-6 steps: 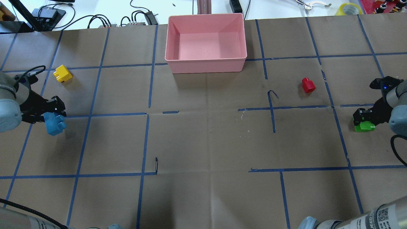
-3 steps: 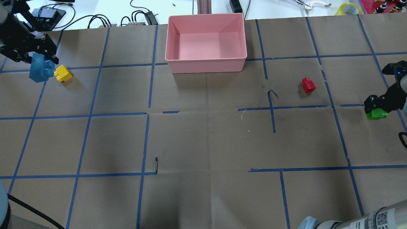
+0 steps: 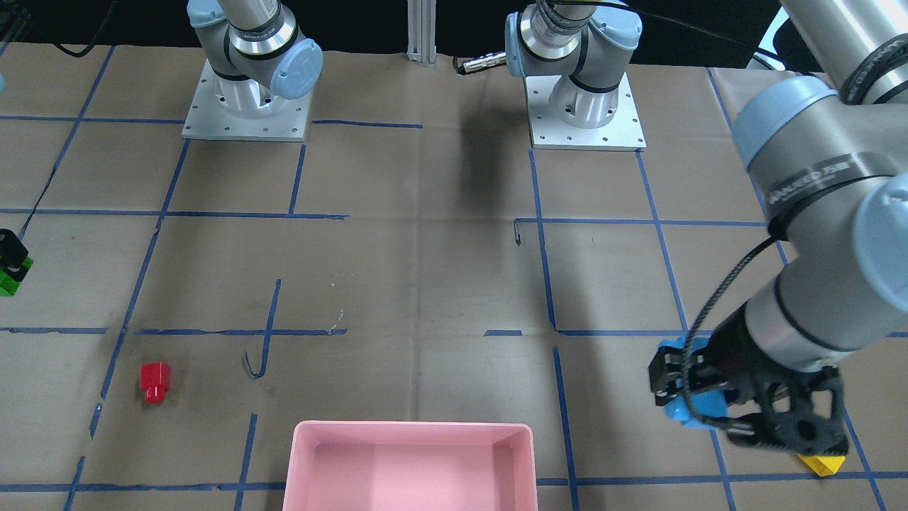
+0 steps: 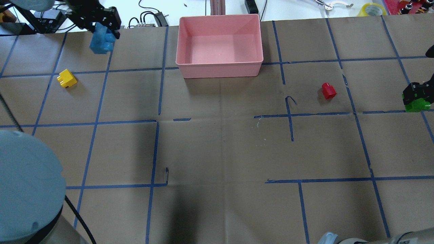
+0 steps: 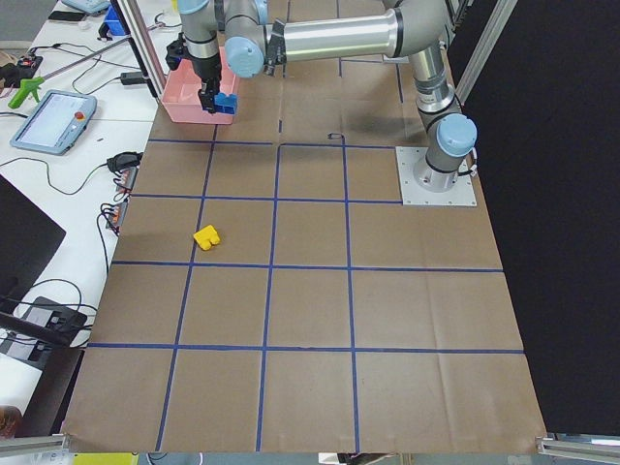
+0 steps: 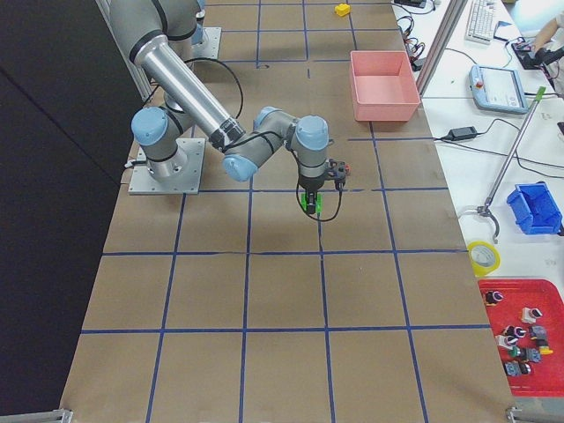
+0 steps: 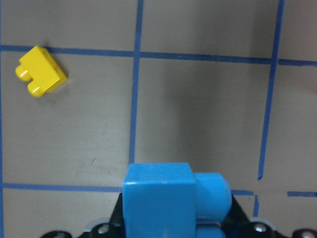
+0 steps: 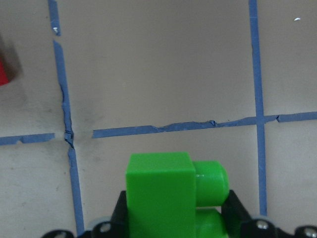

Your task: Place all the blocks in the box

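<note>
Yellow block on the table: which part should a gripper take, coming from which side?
Likely straight from above, closing on the two flat sides of the yellow block that flank its studs. It lies skewed to the tape grid, studs pointing sideways.

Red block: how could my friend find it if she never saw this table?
Find the big pink box at the far edge of the brown paper in the overhead view. To its right, a little nearer the robot, the red block lies alone. It is the only red one, and no claw holds it, unlike the green block and blue block.
</note>
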You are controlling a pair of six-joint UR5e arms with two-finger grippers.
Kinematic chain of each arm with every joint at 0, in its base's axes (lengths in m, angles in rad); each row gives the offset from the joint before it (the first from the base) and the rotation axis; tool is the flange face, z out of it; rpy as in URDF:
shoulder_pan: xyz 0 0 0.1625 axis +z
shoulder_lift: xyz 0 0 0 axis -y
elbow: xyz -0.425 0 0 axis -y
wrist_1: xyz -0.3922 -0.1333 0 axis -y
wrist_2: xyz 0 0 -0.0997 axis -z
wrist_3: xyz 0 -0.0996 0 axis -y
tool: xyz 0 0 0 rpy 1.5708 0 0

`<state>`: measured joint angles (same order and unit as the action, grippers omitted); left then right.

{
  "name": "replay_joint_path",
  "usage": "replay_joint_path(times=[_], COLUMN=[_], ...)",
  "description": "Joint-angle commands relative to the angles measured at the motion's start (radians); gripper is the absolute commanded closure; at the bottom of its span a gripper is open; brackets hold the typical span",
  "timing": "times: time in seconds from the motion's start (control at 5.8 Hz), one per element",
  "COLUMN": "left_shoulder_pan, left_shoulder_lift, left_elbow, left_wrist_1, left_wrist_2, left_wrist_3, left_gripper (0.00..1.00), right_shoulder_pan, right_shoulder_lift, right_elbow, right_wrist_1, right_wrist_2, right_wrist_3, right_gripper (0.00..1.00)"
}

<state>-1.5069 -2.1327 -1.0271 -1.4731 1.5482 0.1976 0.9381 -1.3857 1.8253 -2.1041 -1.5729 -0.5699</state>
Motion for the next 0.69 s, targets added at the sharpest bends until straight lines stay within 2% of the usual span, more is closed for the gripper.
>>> replay_joint_path(times=[0.0, 0.17, 0.34, 0.52], left_shoulder_pan=[-0.143, -0.206, -0.245, -0.283], left_shoulder_lift=[-0.154, -0.205, -0.243, -0.298], left_elbow=[0.183, 0.224, 0.228, 0.228], left_wrist_1=[0.008, 0.017, 0.08, 0.155], left_wrist_2=[0.0, 0.0, -0.002, 0.001], left_wrist_3=[-0.117, -0.191, -0.245, -0.303], left_gripper=[0.84, 0.84, 0.84, 0.84], right_shoulder_pan=[0.048, 0.079, 0.102, 0.131], right_shoulder_lift=[-0.016, -0.024, -0.024, -0.026], right_elbow=[-0.134, -0.234, -0.304, -0.325], right_wrist_1=[0.145, 0.296, 0.39, 0.429], right_wrist_2=[0.001, -0.001, -0.002, -0.002], right_wrist_3=[0.007, 0.01, 0.033, 0.117], right_gripper=[0.96, 0.96, 0.96, 0.96])
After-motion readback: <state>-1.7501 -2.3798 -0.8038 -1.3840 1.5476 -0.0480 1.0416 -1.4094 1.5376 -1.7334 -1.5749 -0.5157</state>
